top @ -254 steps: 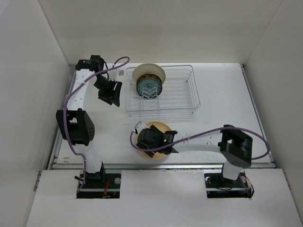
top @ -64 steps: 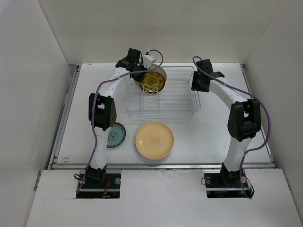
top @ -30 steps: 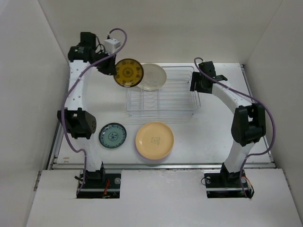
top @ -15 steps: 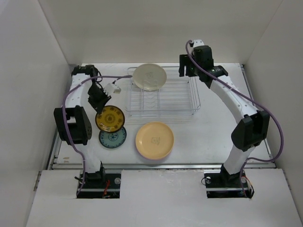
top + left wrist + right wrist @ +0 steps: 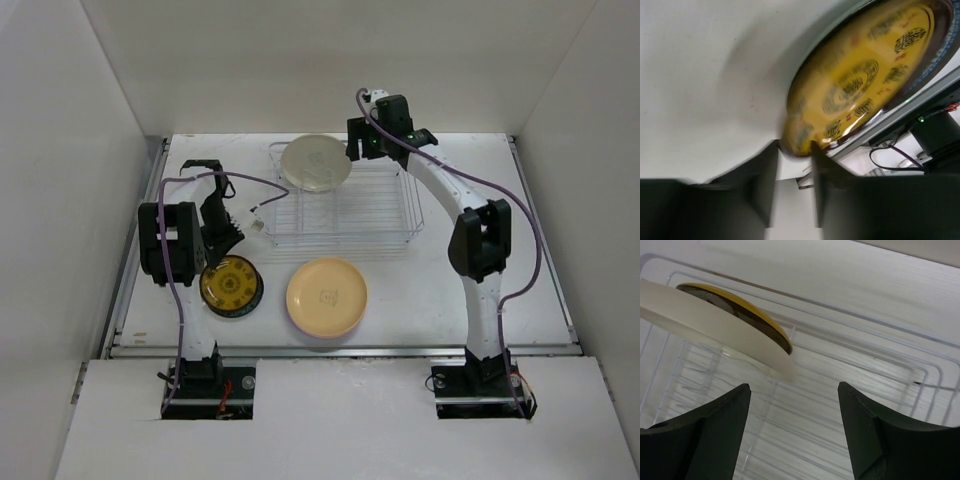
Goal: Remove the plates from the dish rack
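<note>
Bright, even, diffuse light fills the white enclosure (image 5: 60,200), leaving only soft shadows on the surface (image 5: 450,280). The left wrist view is motion-blurred, smearing the yellow-patterned plate (image 5: 860,90); the right wrist view is sharper.

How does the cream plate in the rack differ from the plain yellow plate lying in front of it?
The cream plate stands tilted in the dish rack; the yellow plate lies flat outside it. The cream plate is pale off-white; the yellow plate is a warmer orange-yellow. Both are round, plain and look similar in size.
</note>
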{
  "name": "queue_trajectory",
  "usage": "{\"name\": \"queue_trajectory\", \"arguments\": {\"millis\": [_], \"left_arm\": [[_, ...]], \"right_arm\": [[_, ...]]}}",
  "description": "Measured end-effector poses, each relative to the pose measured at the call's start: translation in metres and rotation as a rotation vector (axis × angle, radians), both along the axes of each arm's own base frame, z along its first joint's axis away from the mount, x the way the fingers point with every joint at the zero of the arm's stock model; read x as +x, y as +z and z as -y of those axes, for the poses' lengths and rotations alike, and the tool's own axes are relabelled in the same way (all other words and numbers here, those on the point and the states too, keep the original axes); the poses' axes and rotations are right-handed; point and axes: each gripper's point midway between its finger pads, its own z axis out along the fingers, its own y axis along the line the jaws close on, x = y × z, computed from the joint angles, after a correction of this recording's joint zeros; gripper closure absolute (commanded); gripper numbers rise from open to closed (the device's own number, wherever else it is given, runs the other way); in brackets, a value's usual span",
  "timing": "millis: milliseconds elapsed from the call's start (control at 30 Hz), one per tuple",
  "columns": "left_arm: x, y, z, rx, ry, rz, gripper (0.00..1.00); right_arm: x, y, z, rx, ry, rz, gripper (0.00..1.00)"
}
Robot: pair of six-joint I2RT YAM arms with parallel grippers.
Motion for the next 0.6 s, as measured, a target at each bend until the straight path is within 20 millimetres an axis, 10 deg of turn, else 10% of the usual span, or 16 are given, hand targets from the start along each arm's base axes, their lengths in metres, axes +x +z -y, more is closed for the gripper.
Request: {"name": "queue_trajectory", "arguments": {"millis": [100,300,433,600], "left_arm": [[0.005,-0.001,0.001,0.005,0.015,0.004,0.49],[0.02,0.007,0.003,0.0,0.058,0.056,0.46],[0.037,0.017,0.01,-0.055,0.142,0.116,0.46],[0.054,0.032,0.022,-0.147,0.275,0.171,0.46]], "right_arm": [[0.008,-0.011,-0.018,0.022,0.048,-0.007,0.26],[0.01,-0.013,-0.042,0.053,0.105,0.015,0.38],[0.018,-0.007,-0.049,0.062,0.112,0.059,0.78],[0.026,-0.012,-0.038,0.021,0.096,0.089,1.0]]}}
